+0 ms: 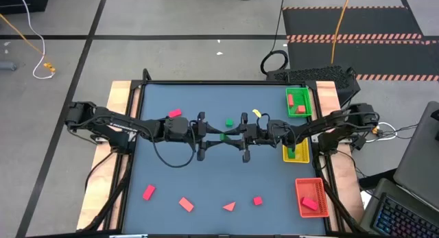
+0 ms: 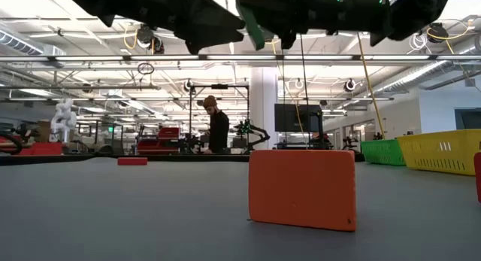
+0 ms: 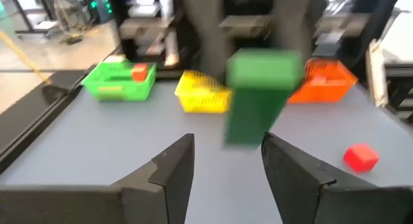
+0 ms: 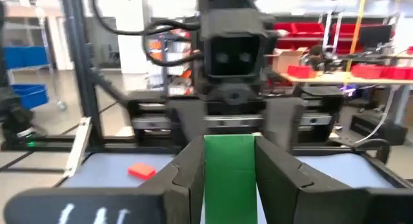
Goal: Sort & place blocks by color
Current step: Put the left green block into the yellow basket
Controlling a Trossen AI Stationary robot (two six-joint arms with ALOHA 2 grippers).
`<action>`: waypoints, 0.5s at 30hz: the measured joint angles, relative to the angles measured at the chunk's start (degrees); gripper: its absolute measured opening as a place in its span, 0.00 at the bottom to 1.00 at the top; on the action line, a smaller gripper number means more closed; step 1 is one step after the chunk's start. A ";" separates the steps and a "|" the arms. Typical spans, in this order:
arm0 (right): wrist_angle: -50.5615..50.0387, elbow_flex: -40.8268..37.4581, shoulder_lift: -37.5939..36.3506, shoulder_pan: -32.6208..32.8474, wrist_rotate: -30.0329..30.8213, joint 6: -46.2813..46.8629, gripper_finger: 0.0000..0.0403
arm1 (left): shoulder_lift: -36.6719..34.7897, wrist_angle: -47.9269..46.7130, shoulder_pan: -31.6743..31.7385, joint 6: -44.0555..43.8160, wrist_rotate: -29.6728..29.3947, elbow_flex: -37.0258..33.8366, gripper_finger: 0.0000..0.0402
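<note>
Bench [image 1: 158, 169] is spanned by both arms, meeting mid-air over its centre. Three trays sit at the robot's right edge: green tray [image 1: 299, 101], yellow tray [image 1: 295, 153], red tray [image 1: 311, 196]. Right pincer [image 4: 229, 161] is seen clamped on the green block [image 4: 230, 175], held off the bench between the arms; left pincer [image 3: 226, 162] is spread just short of that block. No legible writing found. The high view shows loose red blocks [image 1: 186, 204] along the near edge; only the low view shows a person [image 2: 217, 125] in the room behind.
</note>
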 joint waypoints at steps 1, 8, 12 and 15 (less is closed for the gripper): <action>-1.81 0.00 -1.06 0.16 -0.02 -0.05 0.24 | -0.52 -1.37 0.04 0.33 -0.23 -0.01 0.45; -23.81 -0.02 -11.21 1.95 7.16 0.83 0.24 | -4.32 -5.83 -0.01 -0.03 -2.27 -0.01 0.46; -43.42 -0.02 -19.02 2.88 14.94 6.91 0.24 | -5.04 -7.51 0.02 -1.18 -2.64 -0.01 0.46; -58.14 -0.02 -24.62 3.31 20.08 15.25 0.24 | -5.02 -8.12 -0.02 -1.49 -3.07 -0.01 0.46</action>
